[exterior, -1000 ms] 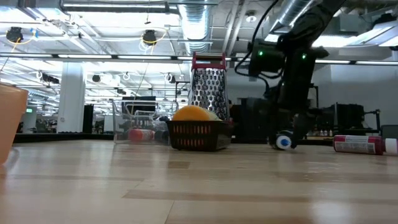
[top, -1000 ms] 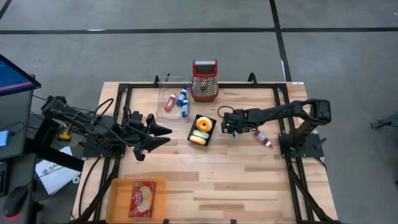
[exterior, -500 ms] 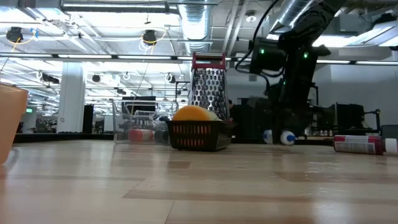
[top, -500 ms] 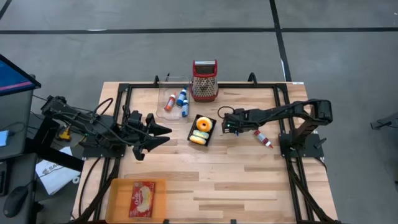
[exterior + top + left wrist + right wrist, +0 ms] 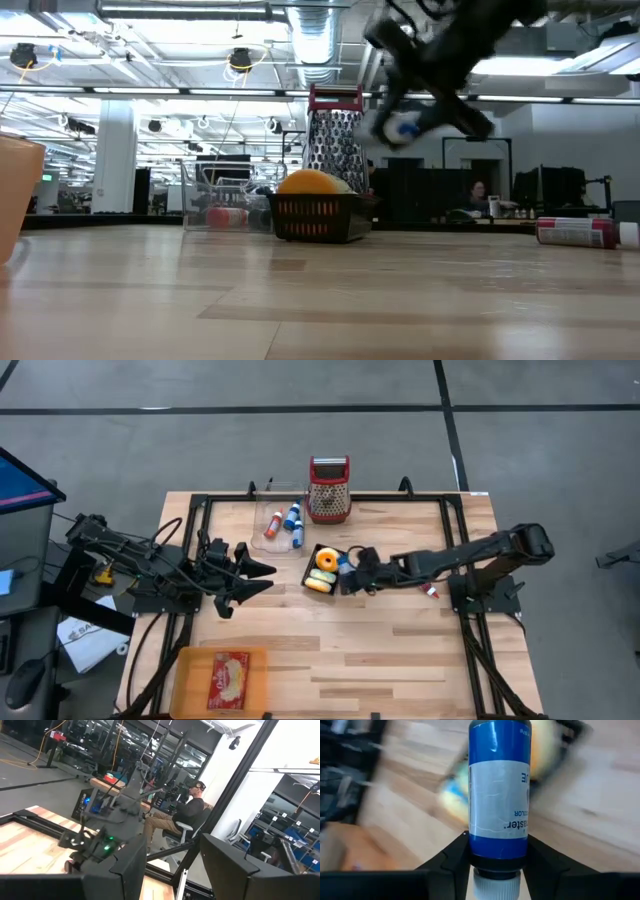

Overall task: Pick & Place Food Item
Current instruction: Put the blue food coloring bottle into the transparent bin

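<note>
right gripper is now carrying the blue bottle over the table.
it is lifting off the wood at 3 o'clock of the black basket, fingers clamping the bottle; drop-off is likely next. left gripper is waiting, half-spread, holding nothing.

We see two dark, nearly black arms built of slim jointed links. The left arm trails loose black cables along its segments. The right arm ends at a rounded joint above a flat black base plate. Each claw has two broad, matte black fingers with angular edges.
</note>
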